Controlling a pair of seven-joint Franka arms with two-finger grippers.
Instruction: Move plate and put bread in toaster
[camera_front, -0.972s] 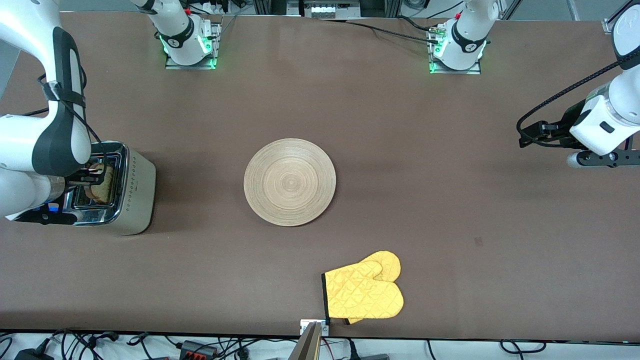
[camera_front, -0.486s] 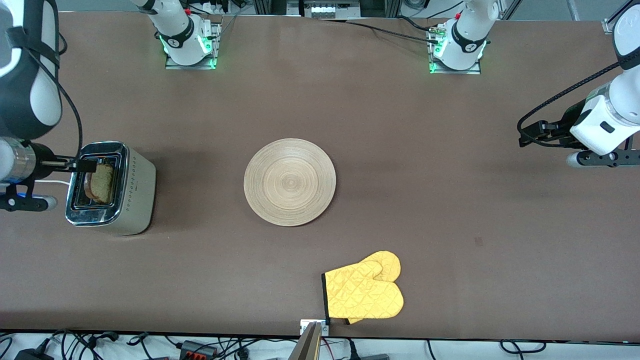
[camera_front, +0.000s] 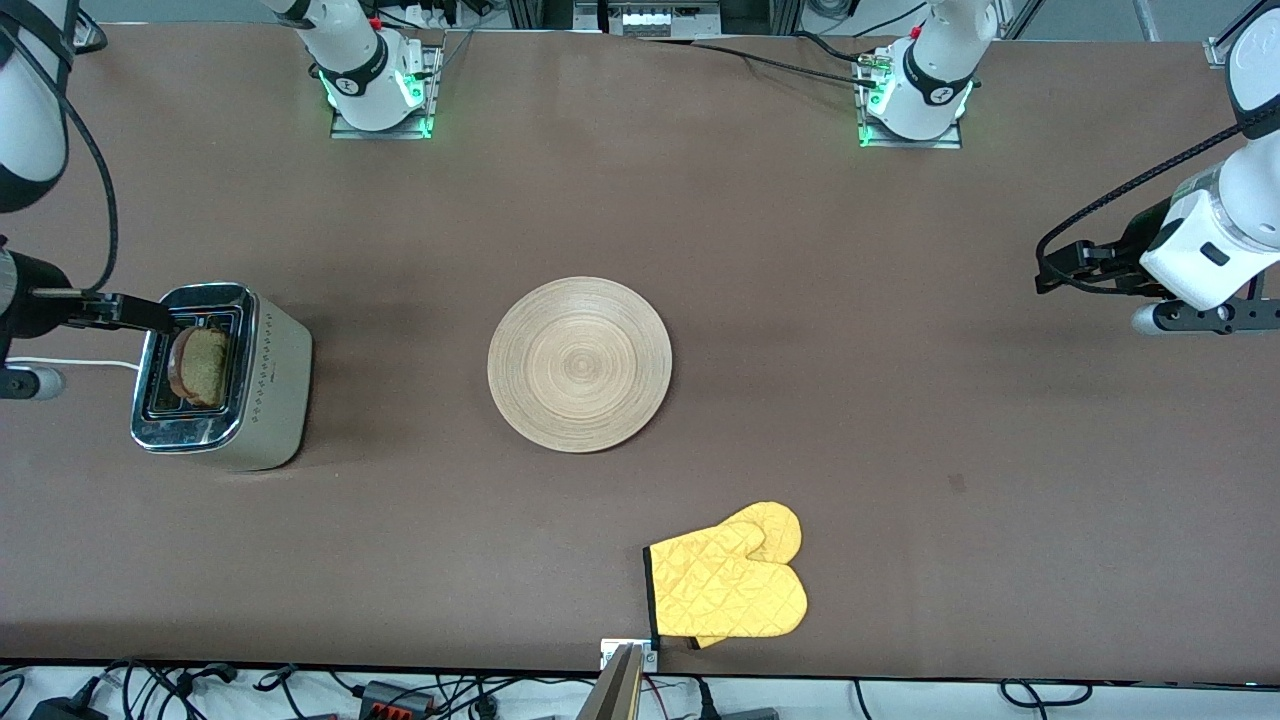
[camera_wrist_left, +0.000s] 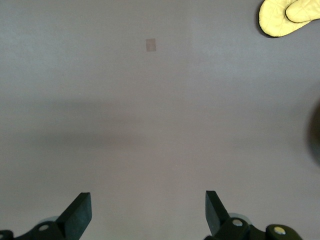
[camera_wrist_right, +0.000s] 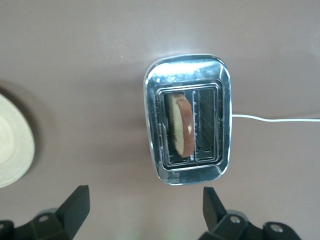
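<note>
The toaster (camera_front: 262, 380) stands at the right arm's end of the table. The bread (camera_front: 203, 365) sits upright in its slot on the plate's side, its crust sticking out, as the right wrist view also shows on the bread (camera_wrist_right: 182, 131) and the toaster (camera_wrist_right: 187, 65). My right gripper (camera_front: 150, 314) hangs open and empty over the toaster's edge; its fingertips (camera_wrist_right: 76, 206) are clear of the bread. The wooden plate (camera_front: 579, 364) lies bare at the table's middle. My left gripper (camera_front: 1052, 272) waits open over bare table at the left arm's end.
A yellow oven mitt (camera_front: 728, 587) lies near the table's front edge, nearer the front camera than the plate; the mitt (camera_wrist_left: 289, 17) also shows in the left wrist view. The toaster's white cord (camera_wrist_right: 275, 119) trails off toward the table's end.
My right gripper opened, let go of the bread in the slot and drew back up and away from the toaster. The left arm has not moved.
</note>
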